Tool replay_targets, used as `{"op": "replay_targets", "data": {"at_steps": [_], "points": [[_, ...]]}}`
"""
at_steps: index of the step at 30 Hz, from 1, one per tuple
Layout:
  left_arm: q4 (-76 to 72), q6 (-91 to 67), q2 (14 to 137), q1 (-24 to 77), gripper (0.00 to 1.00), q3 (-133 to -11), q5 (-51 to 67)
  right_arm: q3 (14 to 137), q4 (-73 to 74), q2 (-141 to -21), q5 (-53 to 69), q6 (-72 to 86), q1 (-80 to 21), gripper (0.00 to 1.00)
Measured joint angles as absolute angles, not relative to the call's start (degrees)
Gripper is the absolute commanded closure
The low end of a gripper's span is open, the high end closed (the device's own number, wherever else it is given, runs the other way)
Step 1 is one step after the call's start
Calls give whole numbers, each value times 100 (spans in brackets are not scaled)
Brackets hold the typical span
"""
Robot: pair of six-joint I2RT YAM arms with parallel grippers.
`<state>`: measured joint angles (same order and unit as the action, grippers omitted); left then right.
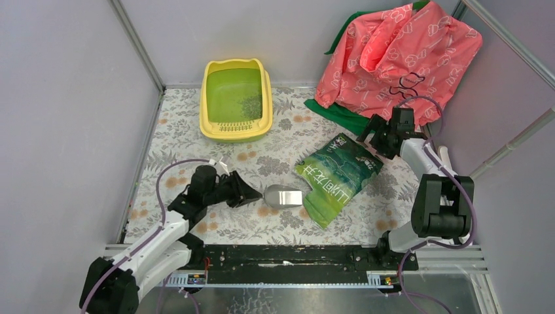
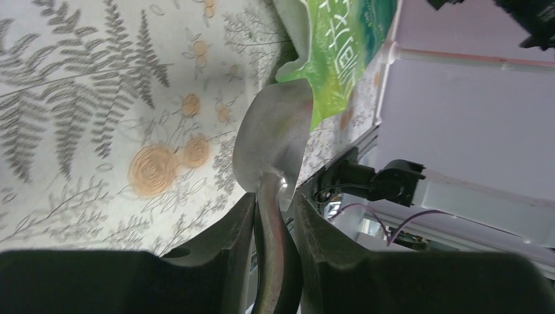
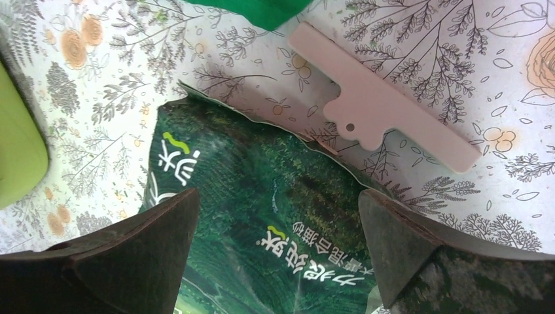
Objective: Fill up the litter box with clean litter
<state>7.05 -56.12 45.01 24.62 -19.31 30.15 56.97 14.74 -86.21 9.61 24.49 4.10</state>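
Note:
The yellow litter box (image 1: 235,124) with a green inside stands at the back centre, slotted lip toward me; a small grainy patch of litter (image 1: 252,104) lies in its right half. My left gripper (image 1: 252,194) is shut on the handle of a metal scoop (image 1: 283,196), whose bowl lies at the open mouth of the glossy green bag (image 1: 337,175). In the left wrist view the fingers (image 2: 239,229) clamp the scoop handle (image 2: 275,248), with the bowl touching the bag (image 2: 340,46). My right gripper (image 1: 373,137) is open and empty over the bag's far end (image 3: 275,222).
A pink printed cloth (image 1: 399,52) over green fabric (image 1: 340,116) lies at the back right. A pink bag clip (image 3: 383,98) lies on the floral mat beyond the bag. The litter box's edge (image 3: 16,144) shows at the left of the right wrist view. Grey walls close in both sides.

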Motion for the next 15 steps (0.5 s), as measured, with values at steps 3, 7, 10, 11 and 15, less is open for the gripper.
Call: {"op": "replay_targets", "data": {"at_steps": [3,7,10,11,15], "points": [[-102,-5944,4921,2460,100,-1776,3142,5697,1450,-8792,963,2473,410,0],[-954,-6224,5651,2453,100,-1684,3225,5697,1354,-8947,965,2504,410,0],[-1496,-6340,6097,2397,100,-1651,3247,5686,1291,-9006,967,2519,410,0],[-1603,-6357,6187,2392,100,-1651,3245,5664,1253,-9006,969,2523,410,0],[-1857,-6375,6344,2357,100,-1651,3181,5570,1164,-9006,972,2532,410,0]]}}
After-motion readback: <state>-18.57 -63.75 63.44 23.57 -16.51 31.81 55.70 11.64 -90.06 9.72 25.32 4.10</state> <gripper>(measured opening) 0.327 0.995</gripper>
